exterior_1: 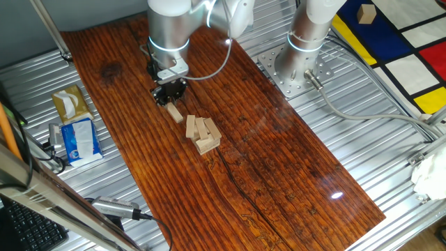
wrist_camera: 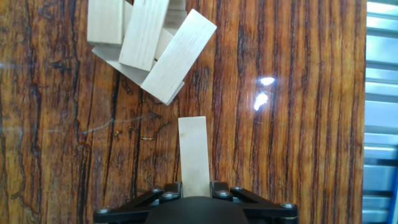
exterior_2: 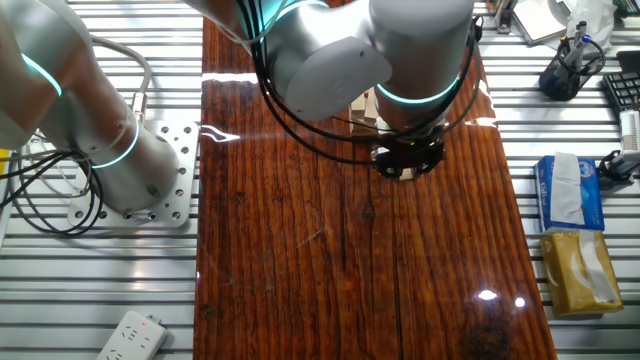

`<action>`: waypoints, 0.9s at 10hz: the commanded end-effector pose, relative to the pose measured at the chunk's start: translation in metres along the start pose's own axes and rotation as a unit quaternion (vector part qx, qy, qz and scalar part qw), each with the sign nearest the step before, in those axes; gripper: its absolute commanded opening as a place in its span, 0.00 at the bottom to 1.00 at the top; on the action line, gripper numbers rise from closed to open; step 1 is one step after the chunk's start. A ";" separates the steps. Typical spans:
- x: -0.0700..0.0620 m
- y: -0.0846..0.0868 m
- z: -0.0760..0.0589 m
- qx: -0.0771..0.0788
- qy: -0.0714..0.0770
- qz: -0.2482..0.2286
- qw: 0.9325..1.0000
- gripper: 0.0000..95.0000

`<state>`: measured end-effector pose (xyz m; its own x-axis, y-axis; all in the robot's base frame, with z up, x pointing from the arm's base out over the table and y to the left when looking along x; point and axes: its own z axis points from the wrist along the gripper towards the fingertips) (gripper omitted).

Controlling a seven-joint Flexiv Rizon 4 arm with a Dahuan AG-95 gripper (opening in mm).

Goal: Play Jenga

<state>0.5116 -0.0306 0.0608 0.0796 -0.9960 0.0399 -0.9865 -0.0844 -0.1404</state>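
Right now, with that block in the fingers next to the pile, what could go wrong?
1. The held block points at the Jenga pile, which already sits skewed; pushing forward could knock it apart.
2. The fingers grip only the block's near end, so it may pivot on contact.

Around me, a dark grained wooden counter (exterior_1: 279, 160) lies on ribbed metal slats (exterior_1: 390, 125), glossy with white lamp glare (exterior_2: 487, 295).

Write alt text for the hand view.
The gripper holds one pale wooden bar pointing toward a loose pile of Jenga bars on the dark wooden table; bar and pile are apart.
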 end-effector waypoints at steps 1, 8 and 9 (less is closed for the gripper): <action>0.000 -0.001 0.001 0.004 0.001 0.005 1.000 0.00; 0.000 -0.001 -0.002 0.027 0.002 0.012 1.000 0.00; 0.000 -0.001 -0.002 0.027 0.002 0.010 1.000 0.00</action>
<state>0.5098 -0.0307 0.0658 0.0589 -0.9974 0.0422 -0.9782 -0.0661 -0.1970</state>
